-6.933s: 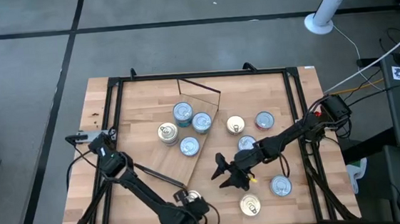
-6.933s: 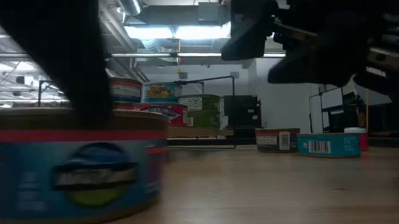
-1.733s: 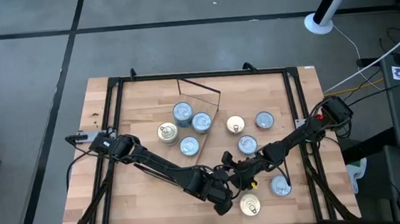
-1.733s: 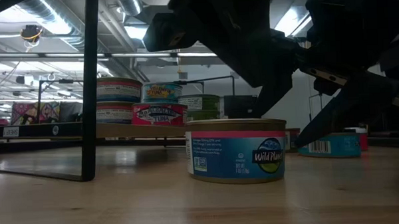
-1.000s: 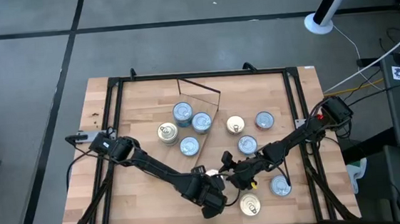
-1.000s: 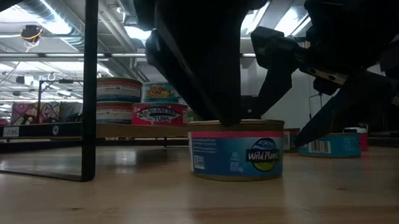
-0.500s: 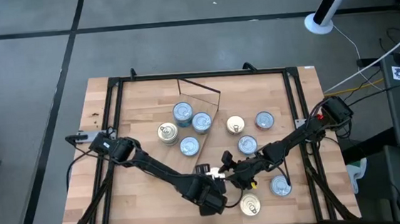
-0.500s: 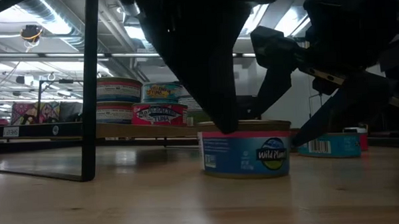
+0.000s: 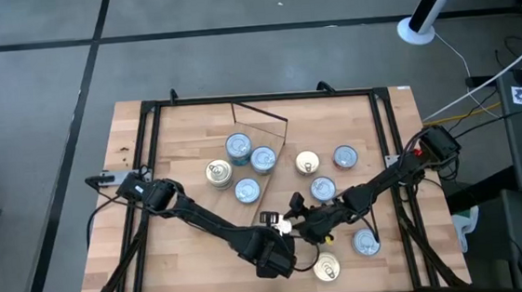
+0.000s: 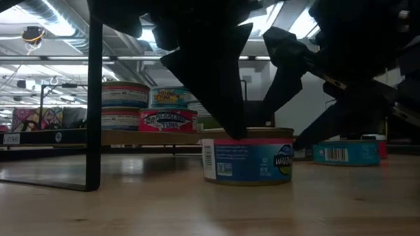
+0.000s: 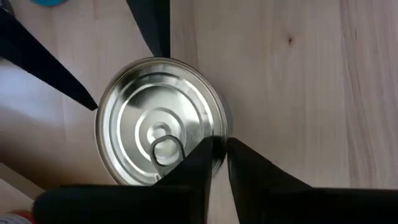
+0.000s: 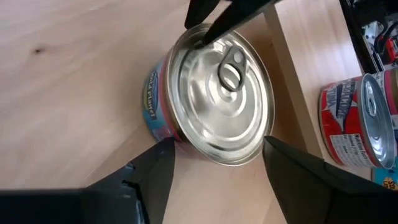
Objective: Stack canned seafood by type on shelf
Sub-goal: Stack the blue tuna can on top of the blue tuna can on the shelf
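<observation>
Left pincer [image 11: 219, 149] is closed on the rim of a round tin [image 11: 158, 146], its two dark fingertips almost together at the edge of the silver lid, close to the pull tab. In the high view this tin stands on the bare worktop [image 9: 177, 264] in the lower centre of the frame, between the two arms and outside the shelf [image 9: 188, 166].

Right pincer [image 12: 217, 144] is open wide. It faces the same tin from the other side, with one finger on each side of it, and I cannot tell if they touch it.

The tin has a teal label with a pink band under the lid. In the right wrist view the words "Wild Planet" can be partly read on its side. In the low view, the first letters of that name and a small barcode show on the label.

The shelf is the light board in the left centre of the high view, and more than four tins stand on it. In the low view they appear at the left centre, behind a dark frame bar. One of them, a red tin [image 10: 168, 121], carries the word "TUNA", and the writing on the others is too small to read.

At the right of the low view another teal tin [image 10: 335, 153] shows a barcode. More tins stand on the worktop to the right of the shelf.
</observation>
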Controlling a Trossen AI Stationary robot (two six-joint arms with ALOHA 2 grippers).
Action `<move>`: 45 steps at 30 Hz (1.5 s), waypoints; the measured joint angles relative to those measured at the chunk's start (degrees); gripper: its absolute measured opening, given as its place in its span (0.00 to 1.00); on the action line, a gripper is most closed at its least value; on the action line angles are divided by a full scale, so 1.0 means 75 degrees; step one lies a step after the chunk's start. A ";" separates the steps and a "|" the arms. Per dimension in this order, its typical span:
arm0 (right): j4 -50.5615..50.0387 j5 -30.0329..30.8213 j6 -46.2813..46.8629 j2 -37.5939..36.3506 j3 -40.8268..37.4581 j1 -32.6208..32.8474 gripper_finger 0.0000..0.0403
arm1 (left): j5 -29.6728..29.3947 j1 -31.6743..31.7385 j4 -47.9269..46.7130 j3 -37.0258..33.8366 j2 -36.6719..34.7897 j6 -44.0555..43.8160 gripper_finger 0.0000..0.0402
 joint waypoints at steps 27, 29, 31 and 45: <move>0.0019 -0.0274 0.0216 -0.0003 0.0000 0.0000 0.60 | 0.0227 0.0219 0.0134 -0.0015 -0.0184 -0.3843 0.00; 0.0019 -0.0271 0.0216 -0.0003 0.0000 0.0000 0.60 | 0.0227 0.0219 0.0240 -0.0015 -0.0194 -0.3911 0.00; 0.0019 -0.0269 0.0214 -0.0003 0.0000 0.0000 0.60 | 0.0224 0.0216 0.0348 -0.0015 -0.0228 -0.3945 0.00; 0.0004 -0.0276 0.0198 -0.0003 0.0000 0.0006 0.60 | 0.0201 0.0292 0.0472 -0.0012 -0.0590 -0.4776 0.00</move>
